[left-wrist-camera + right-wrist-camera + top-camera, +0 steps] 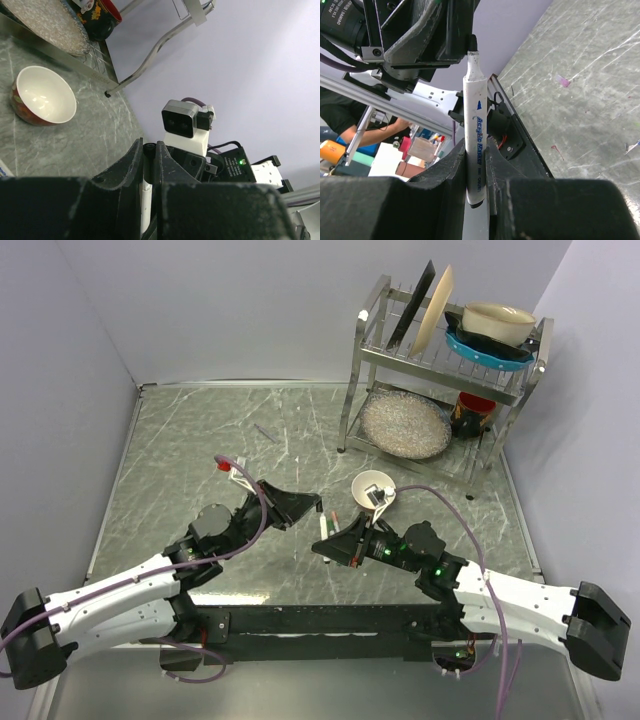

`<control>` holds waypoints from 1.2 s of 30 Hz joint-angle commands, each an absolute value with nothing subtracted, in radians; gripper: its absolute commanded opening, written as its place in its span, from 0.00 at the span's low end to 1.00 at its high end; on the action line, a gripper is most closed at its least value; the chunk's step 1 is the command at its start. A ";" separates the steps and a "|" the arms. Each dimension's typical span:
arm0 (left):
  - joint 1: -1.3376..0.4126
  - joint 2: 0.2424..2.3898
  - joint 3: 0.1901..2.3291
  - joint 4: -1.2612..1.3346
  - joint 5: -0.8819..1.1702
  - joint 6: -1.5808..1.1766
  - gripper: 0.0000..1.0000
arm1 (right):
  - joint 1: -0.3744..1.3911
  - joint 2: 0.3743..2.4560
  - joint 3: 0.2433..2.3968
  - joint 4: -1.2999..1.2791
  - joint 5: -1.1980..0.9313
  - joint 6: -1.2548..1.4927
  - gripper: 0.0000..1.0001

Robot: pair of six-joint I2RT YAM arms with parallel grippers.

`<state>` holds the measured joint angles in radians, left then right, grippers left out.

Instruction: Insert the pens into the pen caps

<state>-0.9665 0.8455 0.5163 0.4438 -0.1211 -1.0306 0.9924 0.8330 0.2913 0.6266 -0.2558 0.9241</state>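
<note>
Pen [474, 125] gripped in your right jaws — its tip meets your left jaws, pinched nearly shut, contents unclear.

Grey marbled surface [200, 440] is bounded by plain pale walls [250, 310]. A two-tier metal dish rack [400, 362] is stood at far right. On the top tier a black plate [412, 305] and cream plate [435, 308] are racked upright, and a cream bowl [497, 324] is nested in a blue dish [488, 352]. On the lower tier a speckled grey plate [404, 424] is set beside a dark bowl [470, 412], possibly red inside. A white-lined small bowl [362, 480] with a red patterned outside is set on the surface before the rack.
</note>
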 commanded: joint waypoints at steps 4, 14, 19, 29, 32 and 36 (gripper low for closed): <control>-0.968 0.834 0.575 0.423 -0.163 -0.991 0.01 | 1.008 0.842 0.287 0.695 -0.275 0.933 0.00; -0.969 0.850 0.603 0.420 -0.160 -0.985 0.01 | 1.012 0.856 0.284 0.709 -0.287 0.937 0.00; -0.969 0.851 0.597 0.423 -0.163 -0.986 0.01 | 1.012 0.838 0.290 0.698 -0.284 0.936 0.00; -0.968 0.867 0.589 0.440 -0.160 -0.989 0.01 | 1.012 0.810 0.305 0.660 -0.270 0.916 0.00; -0.968 0.871 0.592 0.440 -0.156 -0.988 0.01 | 1.011 0.810 0.305 0.664 -0.271 0.916 0.00; -0.968 0.873 0.591 0.448 -0.147 -0.988 0.01 | 1.012 0.802 0.314 0.649 -0.264 0.908 0.00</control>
<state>-0.9665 0.8688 0.5606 0.3996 -0.1551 -1.0069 1.0054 0.8265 0.2871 0.6312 -0.2806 0.9291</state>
